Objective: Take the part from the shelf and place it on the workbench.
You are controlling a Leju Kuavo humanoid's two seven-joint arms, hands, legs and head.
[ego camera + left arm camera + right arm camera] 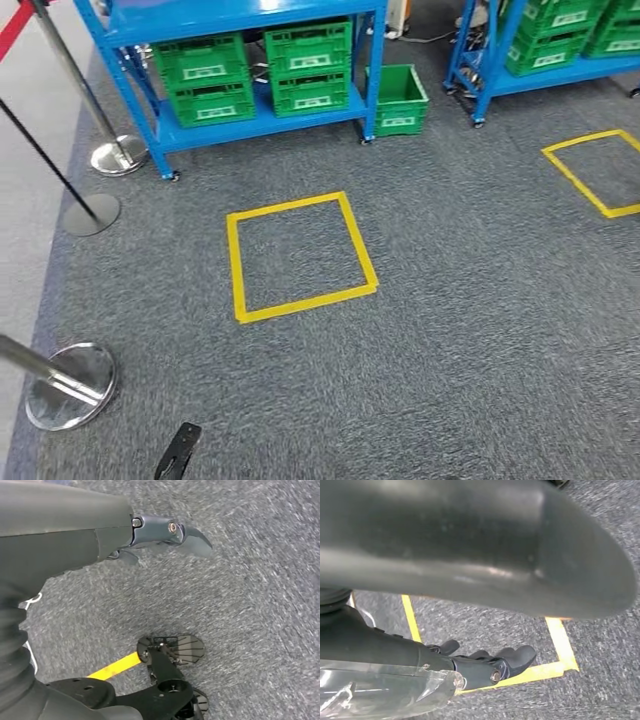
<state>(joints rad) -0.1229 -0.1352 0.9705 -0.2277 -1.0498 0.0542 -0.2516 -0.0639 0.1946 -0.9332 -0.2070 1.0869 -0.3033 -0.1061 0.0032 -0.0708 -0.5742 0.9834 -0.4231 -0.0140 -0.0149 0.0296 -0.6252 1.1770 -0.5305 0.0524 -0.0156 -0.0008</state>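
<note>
Shelf (226, 20), green crates (204, 75), yellow square (298, 255)

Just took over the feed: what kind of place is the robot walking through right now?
Most likely a warehouse or factory test floor. Blue steel shelving holds stacked green plastic crates, yellow tape squares mark standing spots on the grey carpet, and chrome barrier posts fence off the area.

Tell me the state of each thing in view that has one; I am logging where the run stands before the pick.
left hand: holds nothing, fingers apart, hanging over the carpet.
right hand: holds nothing, fingers gently curved, not closed.
green crates on the blue shelf: stacked, two piles.
green crate on the floor: upright, open-topped, beside the shelf.
yellow tape square: nothing inside.
</note>
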